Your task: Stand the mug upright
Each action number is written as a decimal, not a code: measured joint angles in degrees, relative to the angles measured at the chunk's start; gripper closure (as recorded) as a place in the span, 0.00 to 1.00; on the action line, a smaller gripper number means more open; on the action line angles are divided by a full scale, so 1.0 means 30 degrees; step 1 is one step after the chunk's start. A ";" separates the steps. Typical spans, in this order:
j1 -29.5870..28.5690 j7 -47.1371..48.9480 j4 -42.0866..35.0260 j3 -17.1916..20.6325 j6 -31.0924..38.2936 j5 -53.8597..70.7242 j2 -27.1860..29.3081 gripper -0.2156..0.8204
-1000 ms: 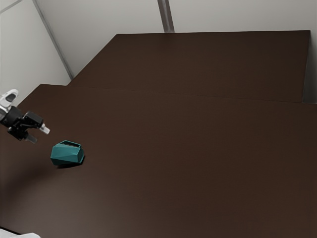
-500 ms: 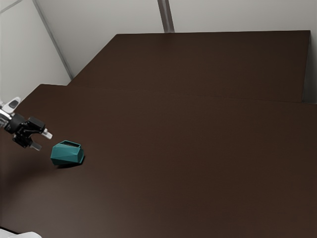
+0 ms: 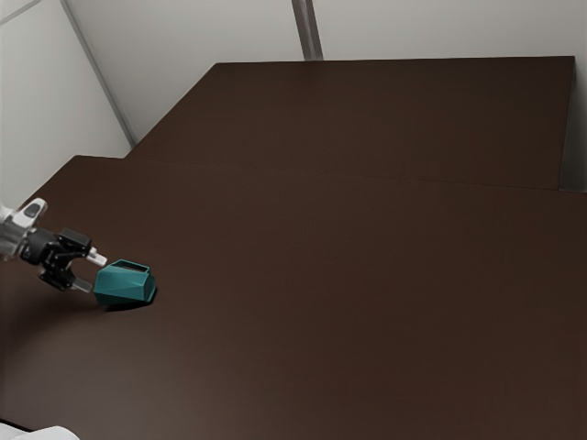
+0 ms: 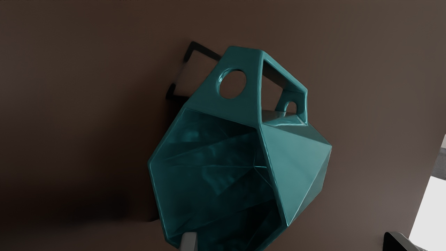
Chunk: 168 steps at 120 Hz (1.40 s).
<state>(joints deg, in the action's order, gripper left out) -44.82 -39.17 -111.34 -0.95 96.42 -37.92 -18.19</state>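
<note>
Dark brown tabletop [image 3: 348, 293], teal mug [image 3: 126, 286] lying on its side, hollow interior facing the released tool [image 3: 95, 274], fingers apart

Straight ahead of the spread black metal jaws, a teal faceted mug [image 3: 126, 287] is the roadblock, tho its hollow mouth faces them and its angular handle [image 4: 244, 57] has a gap. Past it, tons of room over the smooth dark-brown counter [image 3: 321, 302].

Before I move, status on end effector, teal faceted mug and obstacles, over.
Black two-finger end effector open, at the mouth of the teal faceted mug. Mug lies on its side on dark brown table. No obstacle seen; finger contact unclear.
</note>
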 joint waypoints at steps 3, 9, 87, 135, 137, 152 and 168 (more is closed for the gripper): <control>0.0000 -0.0023 0.0017 0.0009 -0.0005 -0.0088 -0.0089 0.24; -0.0002 -0.0066 0.0035 0.0022 -0.0011 -0.0220 -0.0216 0.24; 0.0349 -0.1084 0.0026 0.0310 -0.0123 -0.1935 -0.1044 0.26; 0.0350 -0.1427 -0.0012 0.0345 -0.0069 -0.2132 -0.0997 0.80; 0.0350 -0.1436 -0.0012 0.0346 -0.0064 -0.2126 -0.0994 0.81; 0.0344 -0.1497 -0.0032 0.0450 -0.0028 -0.2061 -0.0757 0.86; 0.0485 -0.1553 -0.0141 0.0811 -0.0052 -0.1950 0.0130 0.92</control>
<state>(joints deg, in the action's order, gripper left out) -43.37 -43.83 -111.77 1.48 96.27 -43.77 -17.80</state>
